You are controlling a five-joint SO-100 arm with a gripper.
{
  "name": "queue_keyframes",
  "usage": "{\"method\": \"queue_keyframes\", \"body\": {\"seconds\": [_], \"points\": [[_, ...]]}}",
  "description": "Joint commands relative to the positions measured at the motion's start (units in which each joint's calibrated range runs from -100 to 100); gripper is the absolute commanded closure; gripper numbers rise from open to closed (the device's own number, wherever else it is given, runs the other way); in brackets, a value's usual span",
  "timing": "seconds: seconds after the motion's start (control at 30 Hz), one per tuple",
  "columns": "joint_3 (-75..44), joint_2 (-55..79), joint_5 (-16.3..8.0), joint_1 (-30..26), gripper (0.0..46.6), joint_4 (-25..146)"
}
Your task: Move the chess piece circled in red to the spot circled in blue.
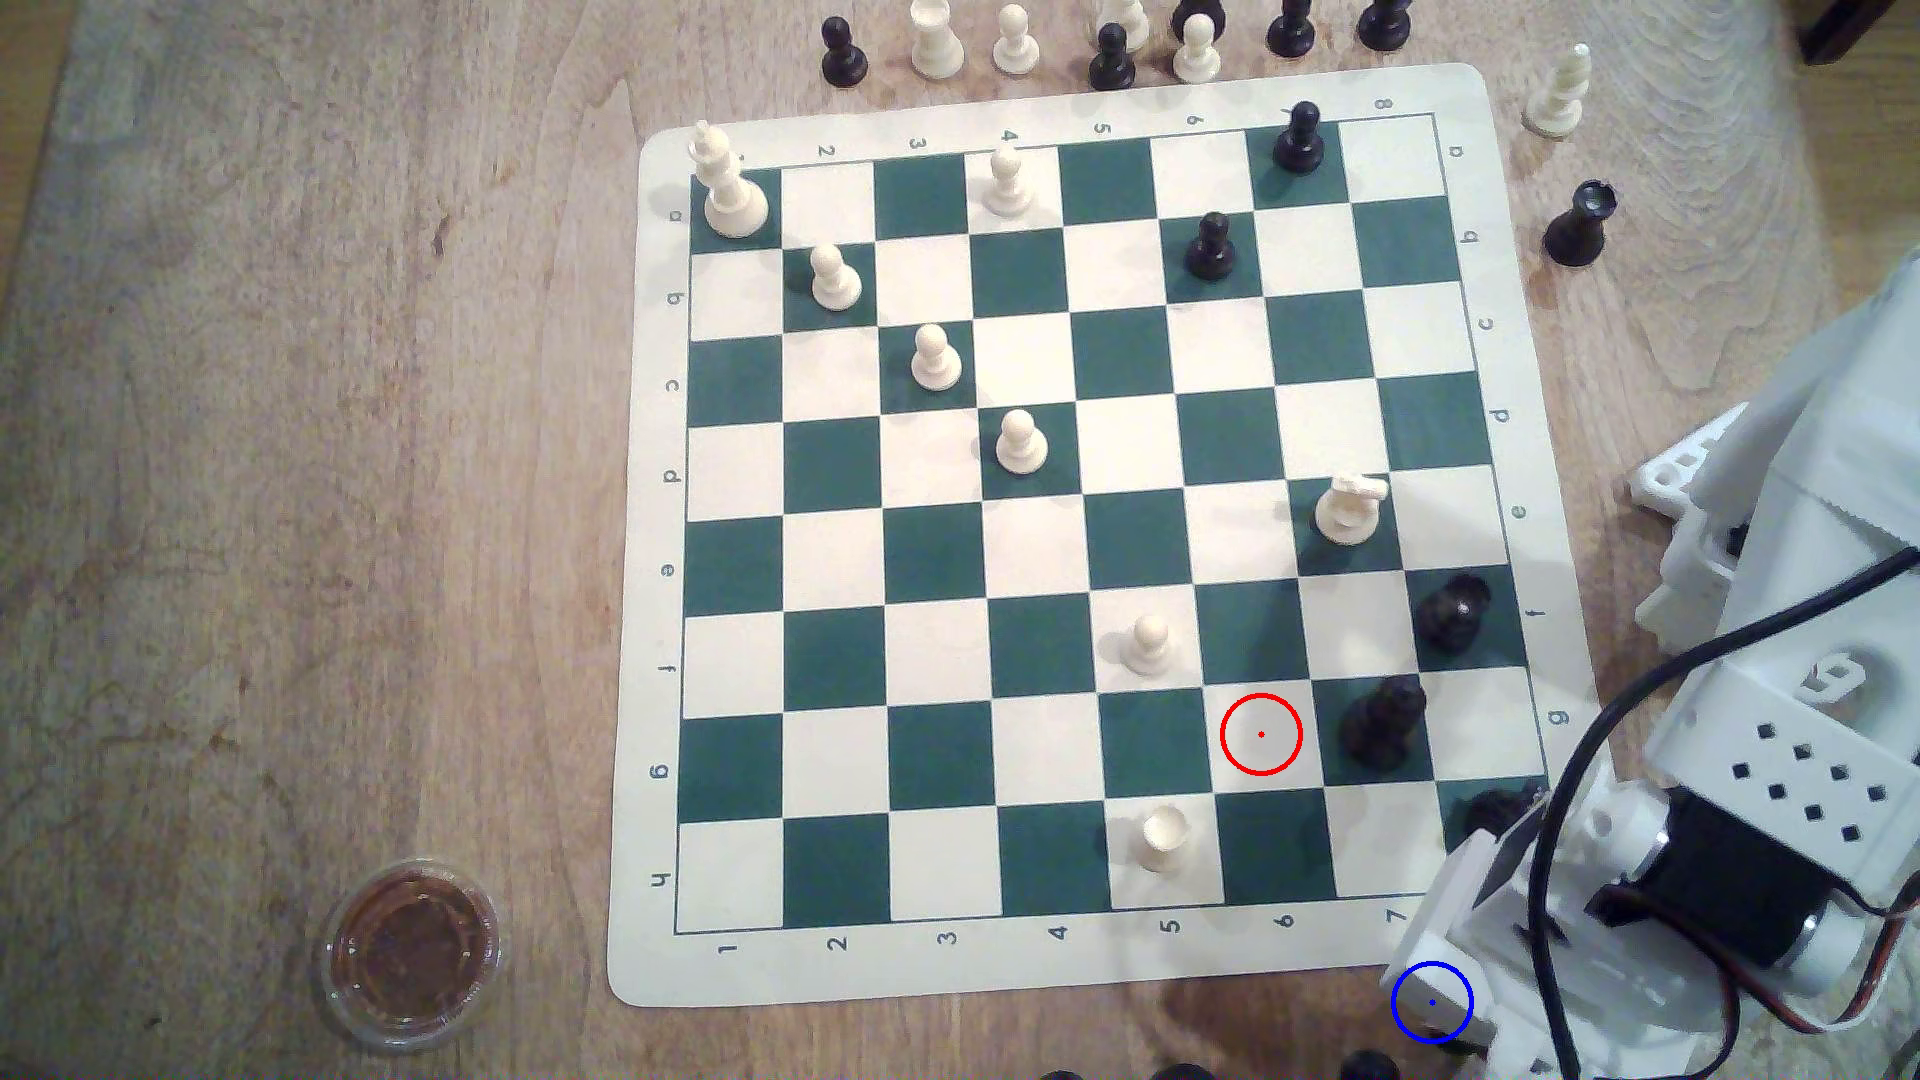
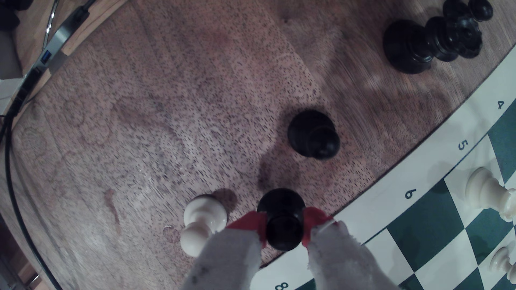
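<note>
In the wrist view my gripper [image 2: 283,226] is shut on the black pawn [image 2: 282,220], its red-padded fingertips [image 2: 250,224] clamping the stem from both sides. The pawn is over bare wood just off the board's numbered edge [image 2: 391,192]; I cannot tell whether its base touches the table. In the exterior view the white arm [image 1: 1704,831] reaches in from the exterior view's right, and the blue ring [image 1: 1432,1002] is drawn over its front housing, below the board's corner. The red ring [image 1: 1260,734] encloses an empty white square.
Close beside the held pawn stand a white pawn [image 2: 202,220] and another black pawn [image 2: 312,135], with taller black pieces [image 2: 430,36] further off. On the board near the arm are black pieces [image 1: 1382,722] [image 1: 1455,613] and a white rook [image 1: 1162,839]. A round clear cup of brown liquid stands at the exterior view's lower left.
</note>
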Motion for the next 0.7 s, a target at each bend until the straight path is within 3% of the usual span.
{"method": "queue_keyframes", "body": {"seconds": [0.0, 0.4, 0.5, 0.67], "points": [[-4.26, 0.84, 0.1, 0.15, 45.8, -0.81], [-5.26, 5.34, 0.29, 0.62, 44.7, -2.77], [-5.44, 5.34, 0.63, 0.62, 39.9, -2.77], [-5.44, 5.42, 0.98, 0.78, 38.6, -2.44]]}}
